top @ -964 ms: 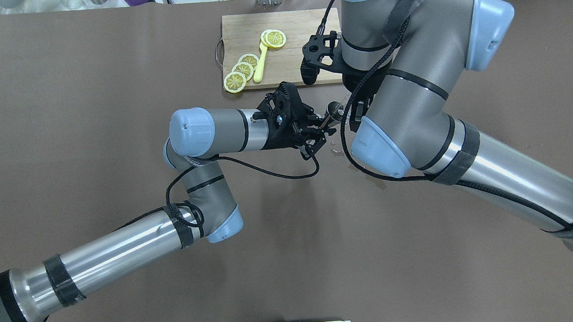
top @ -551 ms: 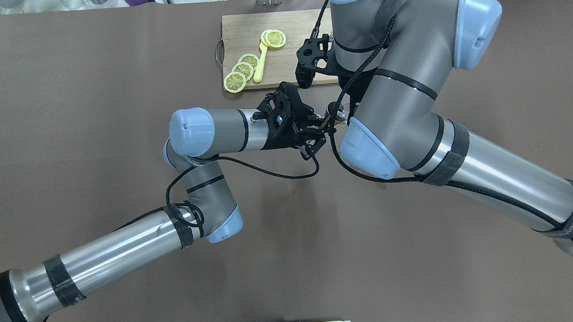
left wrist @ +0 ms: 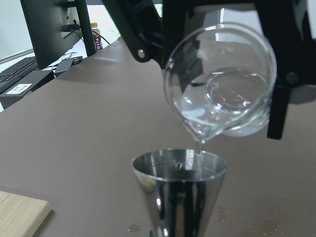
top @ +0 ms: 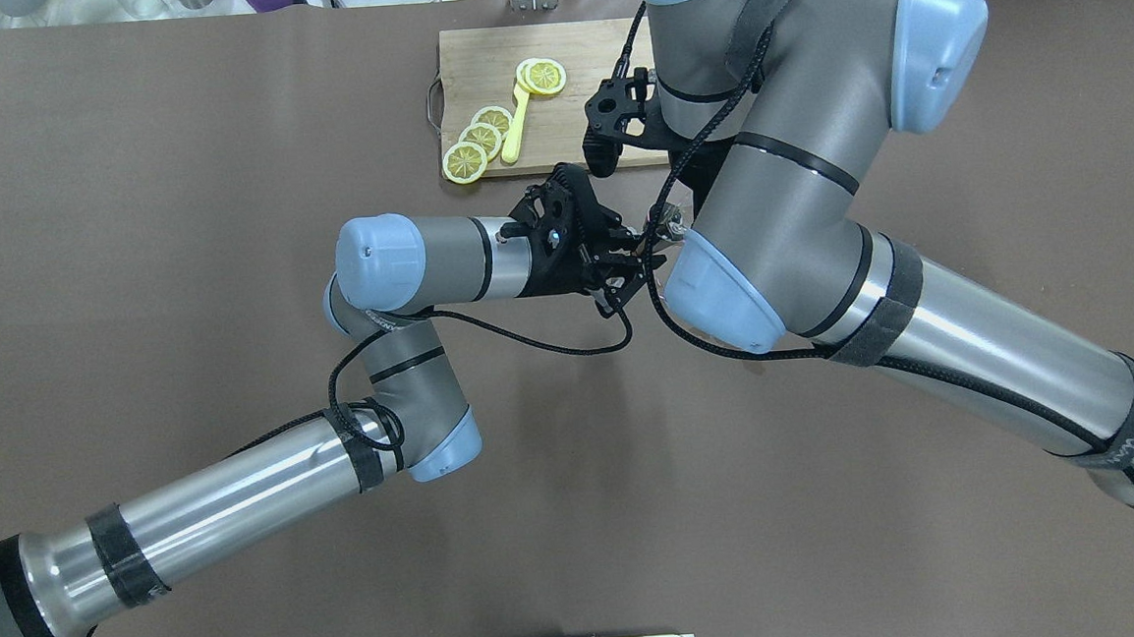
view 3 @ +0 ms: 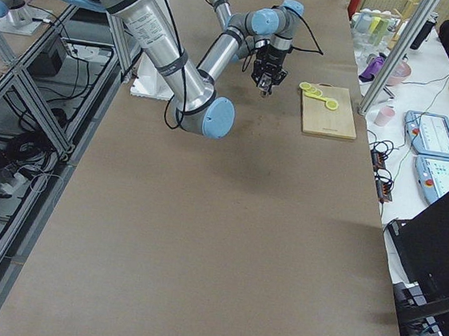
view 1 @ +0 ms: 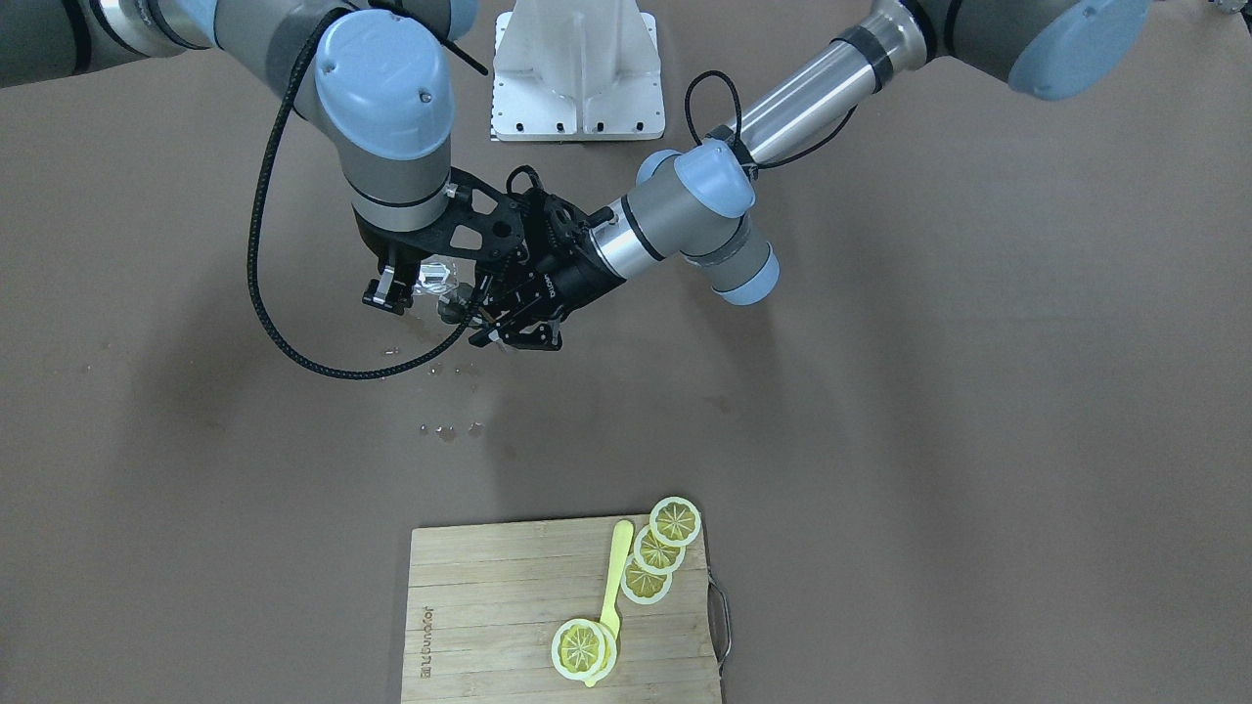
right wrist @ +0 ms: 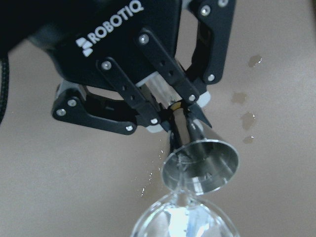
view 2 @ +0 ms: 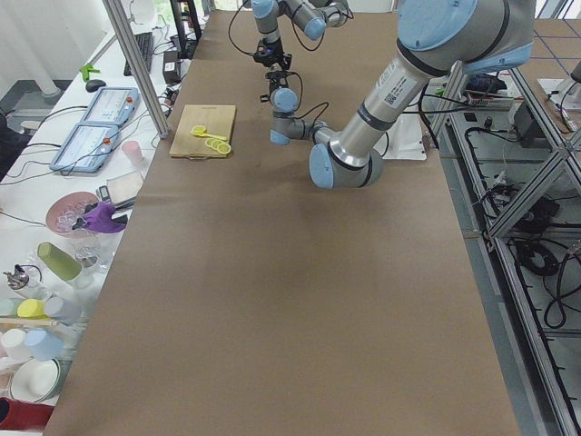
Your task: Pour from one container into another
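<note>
Matte brown sheeting covered the table (top: 129,237), spotted with small wet droplets (view 1: 450,430). Above it, the left gripper (right wrist: 180,121) was clamped on the narrow waist of a polished steel cone-shaped jigger (left wrist: 180,185), which stood upright with its wide mouth up. The right gripper (view 1: 416,284) pinched a clear round-walled glass cup (left wrist: 222,84) between its black fingers (left wrist: 279,108). The cup was tipped steeply, its pouring lip just over the jigger's rim, and a thin thread of water (left wrist: 199,146) ran from lip to cone. Well apart lay a rectangular wooden cutting board (view 1: 489,606) bearing round yellow lemon slices (view 1: 657,550) and a slim yellow spoon (view 1: 616,562).
</note>
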You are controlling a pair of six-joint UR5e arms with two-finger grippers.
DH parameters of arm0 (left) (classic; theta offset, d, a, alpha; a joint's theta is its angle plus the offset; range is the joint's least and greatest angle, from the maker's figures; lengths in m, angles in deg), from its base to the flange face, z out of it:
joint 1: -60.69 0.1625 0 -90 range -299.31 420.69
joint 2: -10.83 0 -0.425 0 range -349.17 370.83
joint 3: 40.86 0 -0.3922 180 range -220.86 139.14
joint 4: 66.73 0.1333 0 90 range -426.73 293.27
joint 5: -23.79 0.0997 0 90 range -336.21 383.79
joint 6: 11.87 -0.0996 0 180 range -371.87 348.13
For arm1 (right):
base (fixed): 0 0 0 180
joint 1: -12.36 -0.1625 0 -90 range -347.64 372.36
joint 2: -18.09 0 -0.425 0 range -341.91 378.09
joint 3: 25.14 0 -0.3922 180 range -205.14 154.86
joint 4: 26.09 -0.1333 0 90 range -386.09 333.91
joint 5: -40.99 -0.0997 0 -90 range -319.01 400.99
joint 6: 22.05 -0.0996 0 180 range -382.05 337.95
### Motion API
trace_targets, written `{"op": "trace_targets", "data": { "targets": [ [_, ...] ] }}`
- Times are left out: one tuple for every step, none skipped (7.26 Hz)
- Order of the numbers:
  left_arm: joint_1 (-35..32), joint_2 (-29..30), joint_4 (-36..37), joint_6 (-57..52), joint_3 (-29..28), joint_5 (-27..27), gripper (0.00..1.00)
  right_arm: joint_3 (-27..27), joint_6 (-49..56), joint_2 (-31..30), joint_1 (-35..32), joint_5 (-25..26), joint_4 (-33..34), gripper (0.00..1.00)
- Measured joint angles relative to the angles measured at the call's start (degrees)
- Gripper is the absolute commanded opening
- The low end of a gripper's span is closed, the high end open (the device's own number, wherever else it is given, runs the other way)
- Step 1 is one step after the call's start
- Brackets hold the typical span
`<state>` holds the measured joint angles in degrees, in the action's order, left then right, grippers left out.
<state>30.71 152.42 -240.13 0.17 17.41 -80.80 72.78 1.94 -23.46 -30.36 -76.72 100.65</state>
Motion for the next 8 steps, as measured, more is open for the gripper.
{"op": "trace_targets", "data": {
  "targets": [
    [0.0,0.0,0.0,0.0,0.0,0.0,0.00,0.0,0.2,0.2,0.0,0.1,0.3,0.00],
    [0.0,0.1,0.0,-0.1,0.0,0.0,0.00,0.0,0.3,0.3,0.0,0.2,0.6,0.00],
    [0.0,0.1,0.0,-0.1,0.0,0.1,0.00,0.0,0.4,0.4,0.0,0.3,0.8,0.00],
    [-0.1,0.1,0.0,-0.1,0.0,0.1,0.00,0.0,0.5,0.5,0.0,0.3,1.1,0.00],
    [-0.1,0.1,0.0,-0.1,0.0,0.0,0.00,0.0,0.7,0.5,0.0,0.4,1.2,0.00],
    [0.0,0.1,0.0,-0.1,0.0,0.0,0.00,0.0,1.0,0.6,0.0,0.5,1.2,0.00],
    [0.0,0.0,0.0,-0.1,0.0,0.0,0.00,0.0,1.2,0.6,0.0,0.6,1.1,0.00],
    [0.0,0.0,0.0,0.0,0.0,0.0,0.00,0.0,1.3,0.5,0.0,0.7,0.9,0.00]
  ]
}}
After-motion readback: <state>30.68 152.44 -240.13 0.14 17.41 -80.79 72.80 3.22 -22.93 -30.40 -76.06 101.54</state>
